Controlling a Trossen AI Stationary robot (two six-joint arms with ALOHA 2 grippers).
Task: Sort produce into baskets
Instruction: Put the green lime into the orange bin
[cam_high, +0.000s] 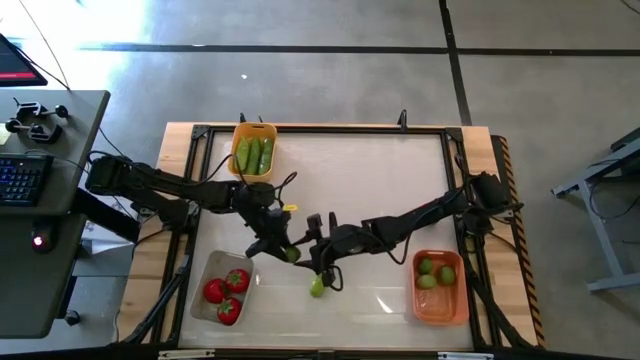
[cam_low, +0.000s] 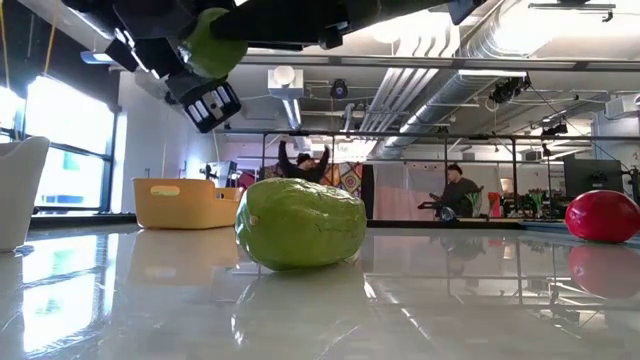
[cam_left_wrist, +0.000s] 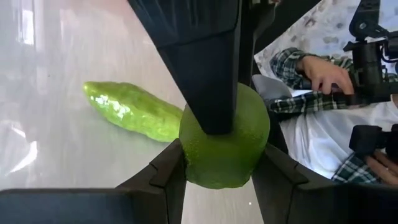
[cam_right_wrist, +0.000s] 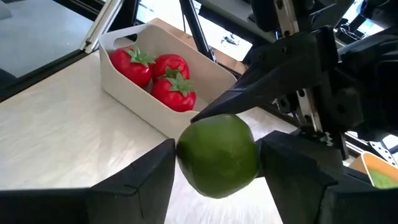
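Lime (cam_left_wrist: 225, 144) sits clamped in your left gripper (cam_left_wrist: 217, 168) mid-table, with the right gripper's (cam_right_wrist: 217, 165) fingers spread either side of it. Your high view shows the cucumber (cam_high: 317, 286) lying just below them.

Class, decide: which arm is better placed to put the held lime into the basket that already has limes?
Right. The left gripper holds the lime beside the right gripper mid-table; the orange basket with limes lies on the right arm's side.
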